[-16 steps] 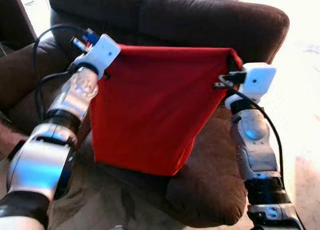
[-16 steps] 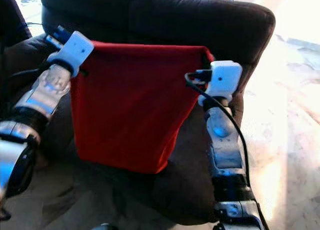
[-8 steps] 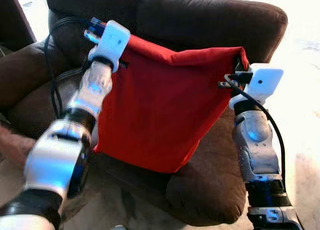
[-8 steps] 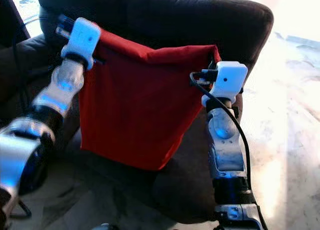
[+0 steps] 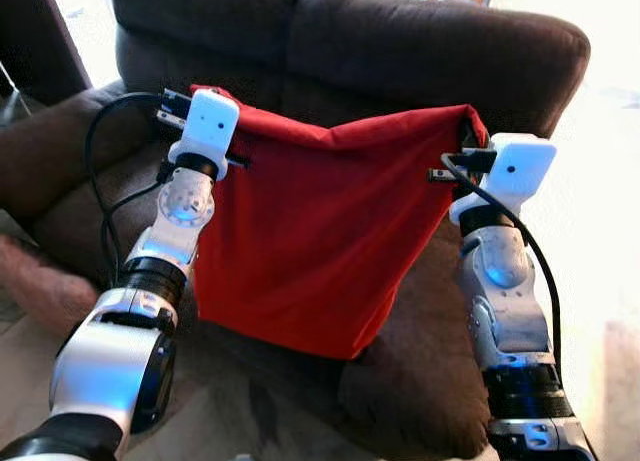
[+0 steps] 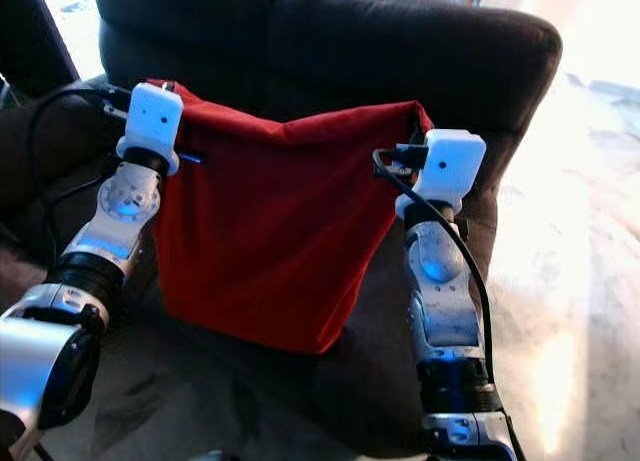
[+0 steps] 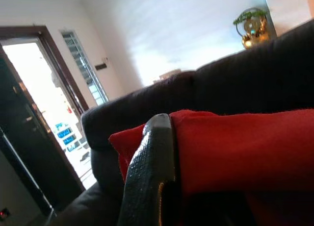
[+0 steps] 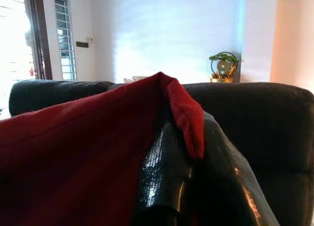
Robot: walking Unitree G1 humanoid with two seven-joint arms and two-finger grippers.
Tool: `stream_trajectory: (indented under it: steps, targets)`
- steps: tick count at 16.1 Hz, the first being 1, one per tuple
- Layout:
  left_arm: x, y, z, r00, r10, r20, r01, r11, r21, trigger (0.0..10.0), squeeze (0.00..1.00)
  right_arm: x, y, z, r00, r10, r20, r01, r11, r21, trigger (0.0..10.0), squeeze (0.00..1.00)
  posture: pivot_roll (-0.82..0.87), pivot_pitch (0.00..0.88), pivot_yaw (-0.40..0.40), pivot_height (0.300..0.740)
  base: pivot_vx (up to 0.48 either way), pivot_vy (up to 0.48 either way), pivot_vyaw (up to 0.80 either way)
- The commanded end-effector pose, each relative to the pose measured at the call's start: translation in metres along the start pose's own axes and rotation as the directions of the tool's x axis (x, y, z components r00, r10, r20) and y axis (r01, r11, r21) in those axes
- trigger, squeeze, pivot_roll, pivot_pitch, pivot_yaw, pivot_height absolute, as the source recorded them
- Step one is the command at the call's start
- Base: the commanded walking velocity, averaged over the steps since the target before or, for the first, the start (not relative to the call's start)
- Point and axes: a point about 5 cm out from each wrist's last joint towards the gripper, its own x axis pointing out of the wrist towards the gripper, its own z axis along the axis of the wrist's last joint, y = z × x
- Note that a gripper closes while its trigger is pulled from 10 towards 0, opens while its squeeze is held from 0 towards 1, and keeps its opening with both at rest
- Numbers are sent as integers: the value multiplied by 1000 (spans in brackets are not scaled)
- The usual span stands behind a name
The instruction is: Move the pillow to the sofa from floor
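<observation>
Red pillow (image 5: 320, 241) hung above the dark brown sofa (image 5: 440, 61) seat. Left gripper (image 5: 180, 101) clenched its far-left corner, right gripper (image 5: 465, 141) clenched its far-right corner; top edge sagged between them.

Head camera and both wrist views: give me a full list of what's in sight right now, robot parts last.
pillow: one, red, held up by its two top corners over the sofa seat
sofa: one, dark brown, behind and under the pillow
ornament: one, gold with green leaves, behind the sofa back
floor: pale, sunlit, on the robot's right
left gripper: black fingers shut on the pillow's left top corner
right gripper: black fingers shut on the pillow's right top corner
</observation>
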Motion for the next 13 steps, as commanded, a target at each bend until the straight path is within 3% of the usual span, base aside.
stream_trajectory:
  steps: [1,4,13]
  targets:
    - [3,6,9,999,15,45,-15,1000,-8,10000,0,1,0,2,1000,-4,-1,4,1000,-1,10000,0,27,56,-21,740,270,0,0]
    - [2,6,9,999,9,48,-9,1000,-7,10000,0,1,1,3,1000,4,2,-4,1000,9,10000,0,26,52,-22,740,286,0,-433]
    - [2,3,12,997,-37,62,40,999,-38,10000,0,2,3,3,1000,6,5,-6,1000,4,10000,0,25,31,-24,740,309,0,0]
